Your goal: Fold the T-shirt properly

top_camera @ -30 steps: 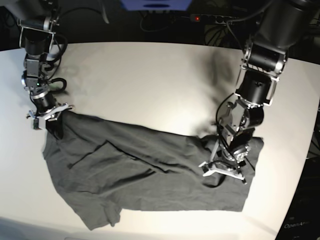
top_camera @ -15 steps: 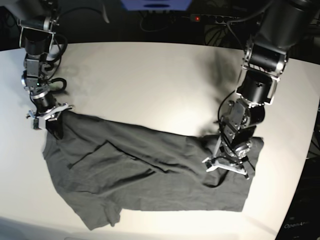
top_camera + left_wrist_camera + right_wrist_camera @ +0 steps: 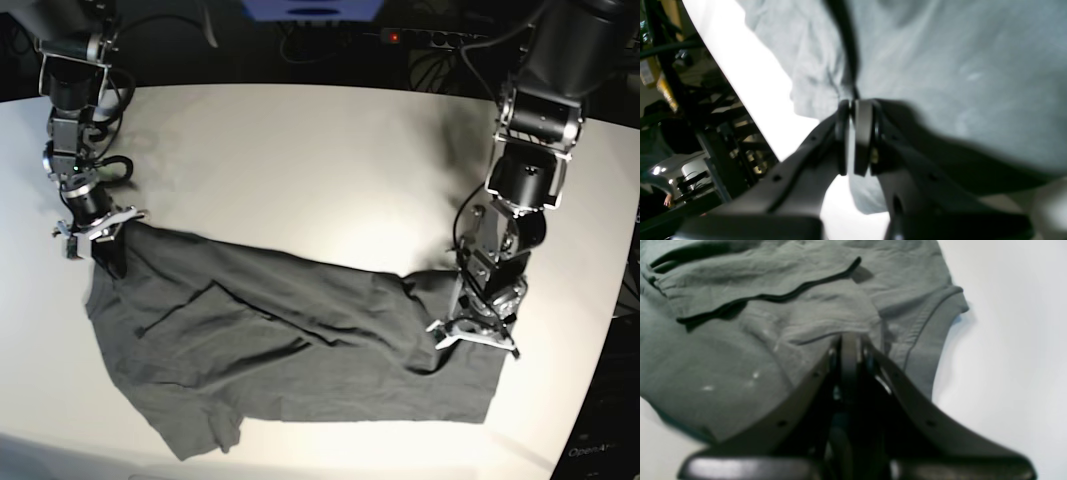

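We see the T-shirt [image 3: 290, 340] as soft, matt, wrinkly charcoal cloth with stitched hems. The table [image 3: 300, 160] looks smooth, white and faintly glossy. Both grippers' fingers [image 3: 813, 386] look like matt dark plastic.

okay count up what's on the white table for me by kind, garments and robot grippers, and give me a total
Garments: 1, the plain dark charcoal-grey short-sleeved T-shirt, spread wrinkled on the white table.
Robot grippers: 2, the left gripper and the right gripper, each shut on an end of the shirt.
Total: 3
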Controlling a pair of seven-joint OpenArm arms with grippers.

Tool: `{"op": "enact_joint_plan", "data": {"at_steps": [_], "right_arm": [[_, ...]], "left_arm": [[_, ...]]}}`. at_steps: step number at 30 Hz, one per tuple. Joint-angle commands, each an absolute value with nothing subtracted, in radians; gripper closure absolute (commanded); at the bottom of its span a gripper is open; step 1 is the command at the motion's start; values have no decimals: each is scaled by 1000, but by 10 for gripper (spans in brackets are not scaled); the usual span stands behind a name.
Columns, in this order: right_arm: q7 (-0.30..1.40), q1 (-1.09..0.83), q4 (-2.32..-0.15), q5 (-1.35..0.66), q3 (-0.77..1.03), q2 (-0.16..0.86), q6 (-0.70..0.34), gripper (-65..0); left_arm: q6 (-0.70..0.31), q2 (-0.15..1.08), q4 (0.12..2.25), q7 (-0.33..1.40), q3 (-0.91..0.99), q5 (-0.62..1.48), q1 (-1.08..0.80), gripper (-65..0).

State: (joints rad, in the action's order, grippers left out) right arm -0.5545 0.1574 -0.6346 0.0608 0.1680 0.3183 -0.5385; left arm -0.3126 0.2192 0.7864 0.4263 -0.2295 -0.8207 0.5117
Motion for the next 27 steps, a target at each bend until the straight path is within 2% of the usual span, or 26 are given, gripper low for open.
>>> {"op": "enact_joint_plan", "data": {"at_steps": [1, 9, 12, 14, 18, 27], "right_arm": [[-527, 156, -634, 77, 166, 328, -536, -15], [-527, 154, -634, 77, 166, 326, -539, -15], [-527, 142, -634, 77, 166, 328, -539, -15], [-527, 140, -636, 77, 166, 328, -539, -15], [-527, 136, -636, 77, 166, 328, -539, -15], [-529, 136, -636, 77, 166, 326, -539, -15]], "left_arm": [[-275, 228, 808, 406, -208, -829, 544, -37], [-33, 203, 748, 265, -68, -832, 576, -37], [15, 186, 748, 260, -44, -834, 576, -37], [-22, 183, 763, 265, -42, -837, 572, -37], [-225, 179, 851, 334, -68, -863, 527, -36], [-367, 165, 911, 363, -65, -897, 516, -36]]}}
